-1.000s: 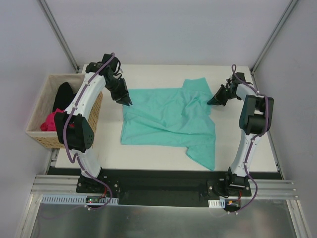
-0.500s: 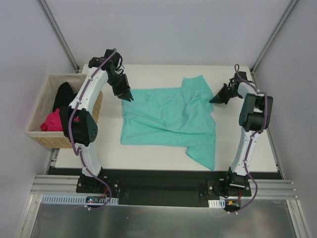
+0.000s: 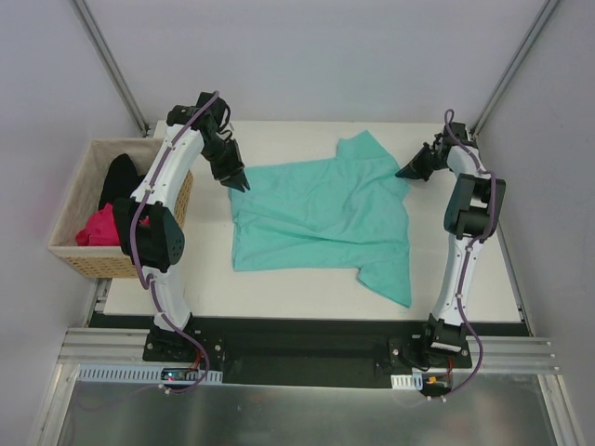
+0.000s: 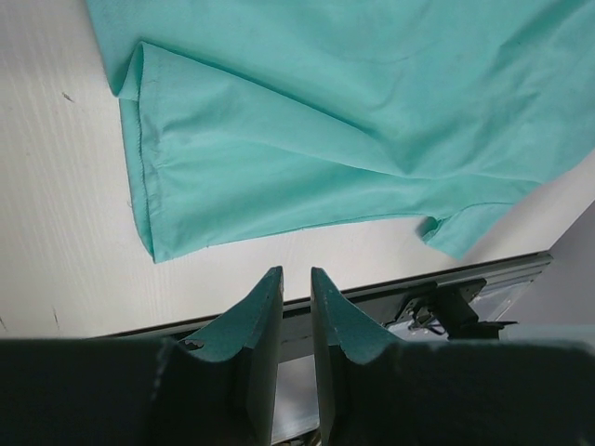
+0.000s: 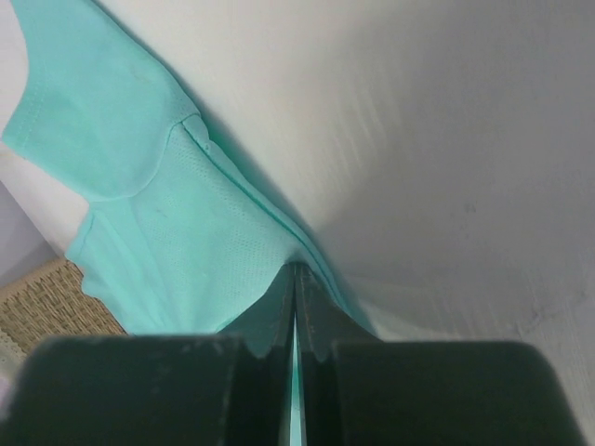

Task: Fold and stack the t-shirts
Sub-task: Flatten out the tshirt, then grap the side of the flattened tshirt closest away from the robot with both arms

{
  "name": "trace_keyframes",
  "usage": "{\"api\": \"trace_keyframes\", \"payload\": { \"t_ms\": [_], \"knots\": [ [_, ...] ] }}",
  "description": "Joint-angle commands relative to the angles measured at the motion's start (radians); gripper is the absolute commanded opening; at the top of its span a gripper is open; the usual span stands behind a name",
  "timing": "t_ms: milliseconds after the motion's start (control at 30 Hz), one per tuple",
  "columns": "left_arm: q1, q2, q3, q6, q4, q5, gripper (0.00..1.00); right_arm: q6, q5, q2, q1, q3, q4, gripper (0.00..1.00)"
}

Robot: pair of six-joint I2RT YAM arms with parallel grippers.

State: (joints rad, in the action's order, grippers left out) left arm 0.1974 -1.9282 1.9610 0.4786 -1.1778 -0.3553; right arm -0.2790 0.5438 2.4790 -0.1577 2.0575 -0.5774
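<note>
Top view: a basket point(image 3: 70, 253) at the left holds a black shirt point(image 3: 119, 177) and a pink shirt point(image 3: 96, 228). The teal shirt point(image 3: 321, 214) lies spread on the table point(image 3: 279, 281), with the left claw point(image 3: 240, 184) by its far-left corner and the right claw point(image 3: 406, 173) at its far-right edge.

Left wrist: only here do the fingers show slightly spread and empty.

Right wrist: the fingers are pressed together, pinching the teal shirt.

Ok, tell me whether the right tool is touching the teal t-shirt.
Touching. The right wrist view shows the right tool shut on an edge of the teal t-shirt, with the cloth pinched between its closed fingers.
</note>
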Motion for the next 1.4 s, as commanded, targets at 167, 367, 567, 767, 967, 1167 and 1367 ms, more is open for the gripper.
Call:
{"api": "trace_keyframes", "payload": {
  "t_ms": [167,367,567,767,967,1167,1367],
  "knots": [
    [0.011,0.044,-0.001,-0.025,-0.062,0.039,0.18,-0.038,0.008,0.018,-0.051,0.082,0.082,0.01],
    [0.010,0.084,-0.040,-0.026,-0.062,0.052,0.18,-0.051,-0.002,-0.155,-0.075,-0.120,0.293,0.11],
    [0.010,0.115,-0.077,-0.025,-0.045,0.050,0.18,-0.052,0.008,-0.284,-0.074,-0.143,0.304,0.18],
    [0.011,0.153,-0.129,-0.017,-0.005,0.039,0.18,-0.046,-0.005,-0.454,-0.049,-0.322,0.309,0.19],
    [0.037,0.176,-0.243,-0.011,0.052,0.038,0.18,-0.026,-0.022,-0.572,-0.014,-0.532,0.297,0.20],
    [0.088,0.158,-0.392,0.000,0.133,0.050,0.18,0.030,-0.056,-0.620,0.052,-0.678,0.249,0.37],
    [0.120,0.149,-0.513,0.023,0.190,0.093,0.17,0.083,-0.129,-0.663,0.154,-0.757,0.195,0.40]
  ]
}}
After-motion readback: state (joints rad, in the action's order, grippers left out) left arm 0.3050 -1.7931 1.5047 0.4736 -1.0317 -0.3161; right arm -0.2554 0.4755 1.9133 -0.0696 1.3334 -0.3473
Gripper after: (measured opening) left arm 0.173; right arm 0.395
